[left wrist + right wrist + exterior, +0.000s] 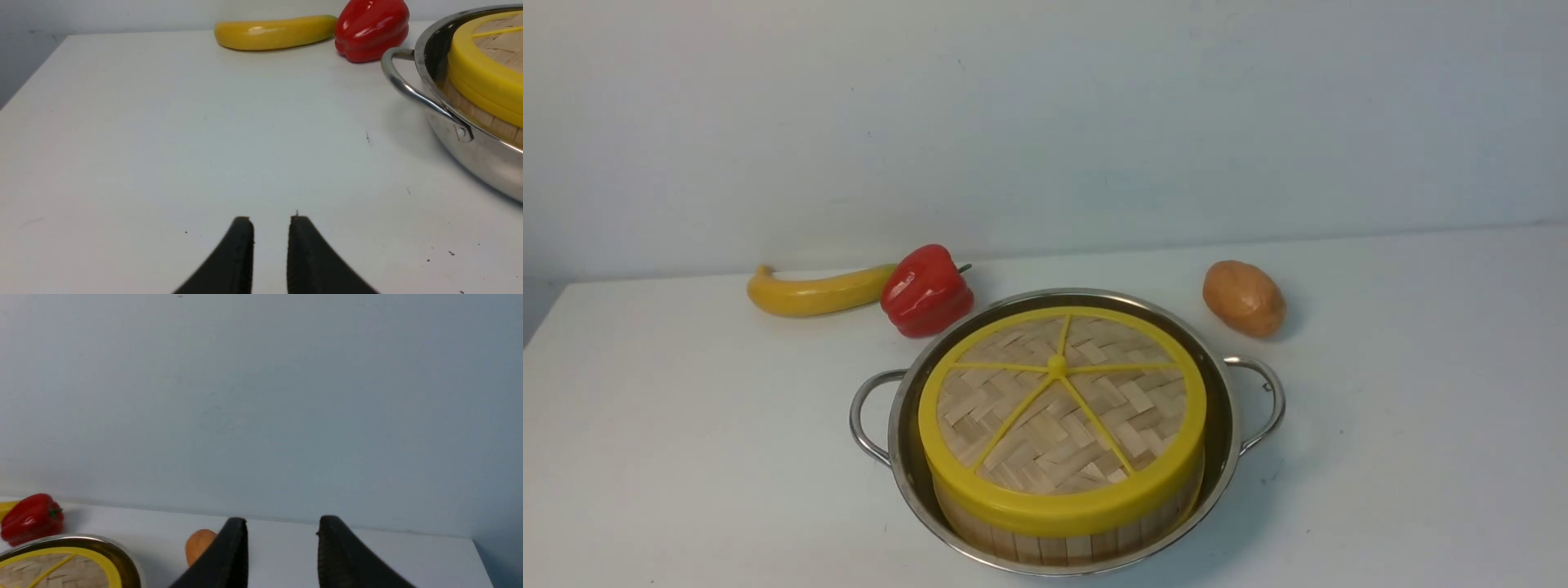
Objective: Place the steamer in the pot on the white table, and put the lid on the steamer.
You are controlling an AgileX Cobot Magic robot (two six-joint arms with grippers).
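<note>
Two black grippers, left [271, 220] and right [282, 522], are held apart, gripping nothing. Beside them, the woven yellow-rimmed lid [1058, 408] is seated on the bamboo steamer [1045, 543] inside the steel pot [1225, 408].

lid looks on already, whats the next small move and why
Probably just back both arms away. The lid sits flat on the steamer inside the pot, and the left gripper and right gripper are open, holding nothing.
</note>
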